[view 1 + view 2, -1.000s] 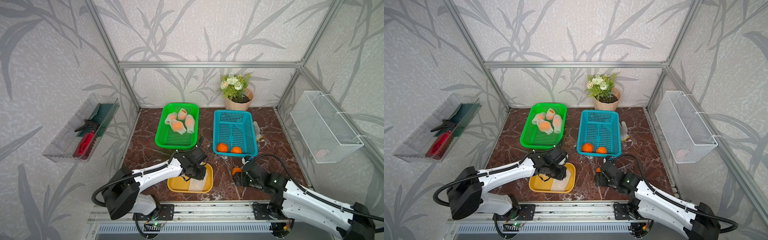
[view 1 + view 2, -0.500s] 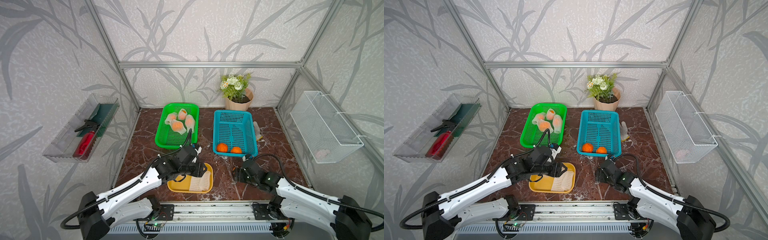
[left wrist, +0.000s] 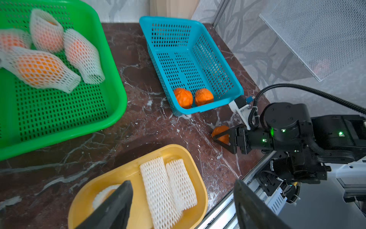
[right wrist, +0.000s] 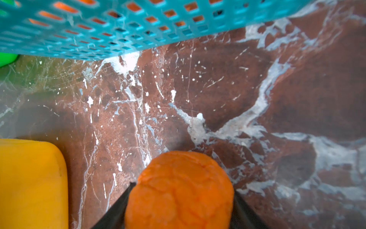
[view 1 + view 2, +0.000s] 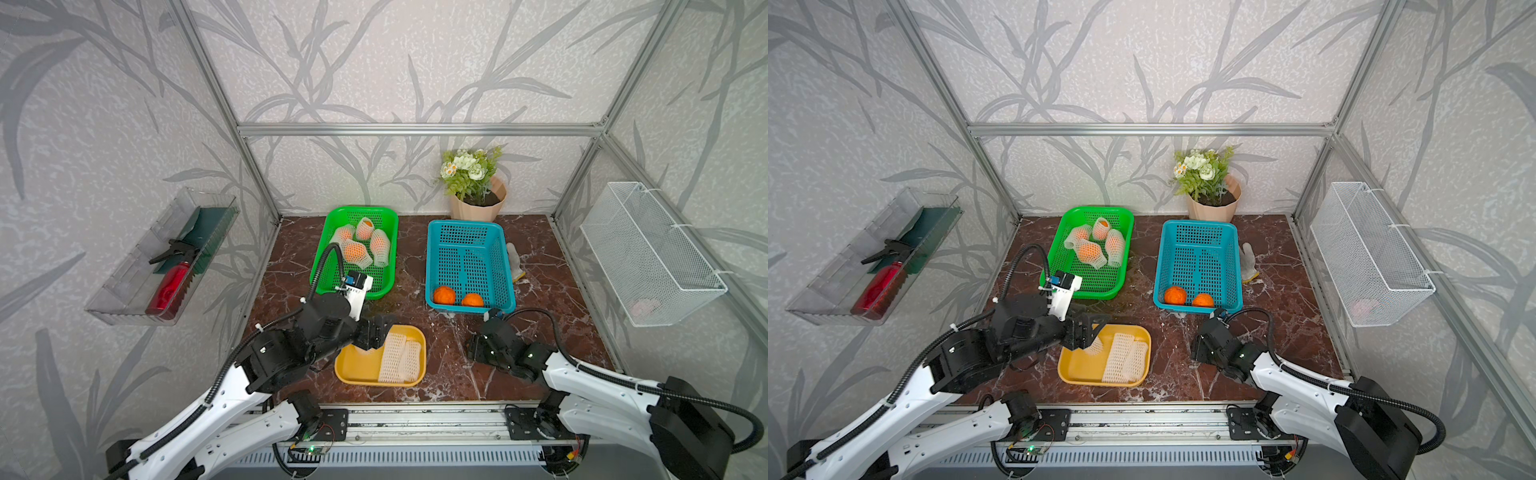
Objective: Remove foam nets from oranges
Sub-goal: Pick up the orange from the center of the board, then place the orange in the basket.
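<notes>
Left gripper (image 5: 380, 337) is hanging open over the yellow tray (image 5: 345, 374) in a top view, with four netted oranges (image 5: 355, 251) waiting at its 11 o'clock. Left wrist view is showing three foam nets (image 3: 158, 188) lying off and two bare oranges (image 3: 183, 98). Right wrist view is showing the right gripper (image 4: 183, 187) squeezing a third orange (image 4: 178, 202).

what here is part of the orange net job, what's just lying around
Job: net-wrapped oranges, green plastic basket, bare oranges, blue plastic basket, white foam nets, yellow tray, bare orange in right gripper.
Idle: potted flowers, white work glove, red spray bottle, white wire basket.
</notes>
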Action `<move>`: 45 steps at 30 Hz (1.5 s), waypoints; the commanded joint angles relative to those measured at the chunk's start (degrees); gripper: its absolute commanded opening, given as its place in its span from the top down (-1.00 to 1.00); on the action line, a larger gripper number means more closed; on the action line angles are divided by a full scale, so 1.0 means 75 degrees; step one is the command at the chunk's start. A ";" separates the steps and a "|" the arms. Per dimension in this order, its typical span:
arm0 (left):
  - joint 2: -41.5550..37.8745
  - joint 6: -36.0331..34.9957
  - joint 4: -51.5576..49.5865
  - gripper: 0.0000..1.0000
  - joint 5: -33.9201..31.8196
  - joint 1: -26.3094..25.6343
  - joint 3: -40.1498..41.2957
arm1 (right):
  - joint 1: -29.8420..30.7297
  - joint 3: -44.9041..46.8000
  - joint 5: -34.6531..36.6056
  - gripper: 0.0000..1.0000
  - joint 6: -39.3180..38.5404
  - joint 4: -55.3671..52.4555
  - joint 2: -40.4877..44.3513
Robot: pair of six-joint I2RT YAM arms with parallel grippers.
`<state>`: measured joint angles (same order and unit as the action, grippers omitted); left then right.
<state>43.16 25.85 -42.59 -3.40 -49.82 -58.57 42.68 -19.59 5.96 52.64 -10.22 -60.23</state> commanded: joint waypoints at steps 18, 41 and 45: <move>0.0144 -0.1396 -0.0923 -0.79 -0.1552 0.0022 -0.1057 | -0.0071 0.0037 -0.0327 0.17 0.0441 -0.2989 0.3273; 0.0455 -0.2072 -0.0659 -0.88 -0.1219 0.0072 -0.1197 | -0.1690 -0.7094 -0.0417 0.06 -0.3536 -0.5618 -0.2416; 0.0253 -0.2064 -0.0783 -0.89 -0.1141 0.0069 -0.1120 | -0.1923 -0.7660 -0.0768 0.05 -0.3802 -0.5151 -0.3490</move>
<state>46.59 10.92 -46.48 -12.27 -49.69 -66.59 29.15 -74.70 2.00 28.64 -49.01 -83.20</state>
